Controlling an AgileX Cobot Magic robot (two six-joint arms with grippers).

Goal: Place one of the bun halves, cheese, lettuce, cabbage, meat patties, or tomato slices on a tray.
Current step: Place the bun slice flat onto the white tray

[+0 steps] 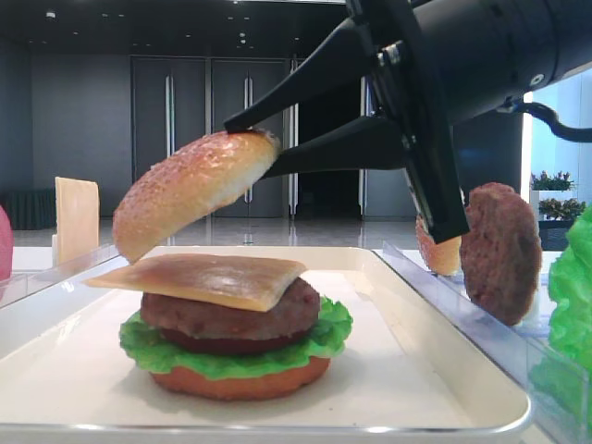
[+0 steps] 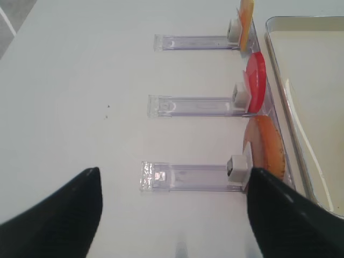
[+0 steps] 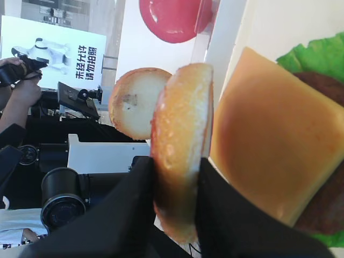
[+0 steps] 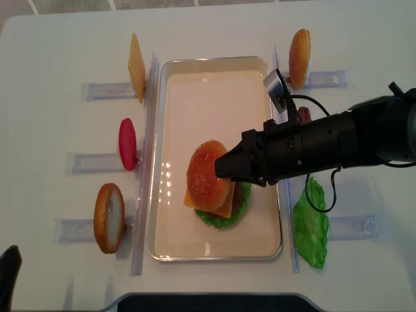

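Observation:
My right gripper is shut on a speckled golden-brown bun half, pinched by its rim between the black fingers. The bun half hangs tilted, left edge lowest, just above a stack on the white tray. From the top down the stack is a cheese slice, a meat patty, lettuce and a flat bottom bun. The left gripper stands open over the table left of the tray, nothing between its fingers.
Clear racks flank the tray. The left ones hold a cheese slice, a red tomato slice and a plain bun. On the right stand another bun, a patty and a lettuce leaf.

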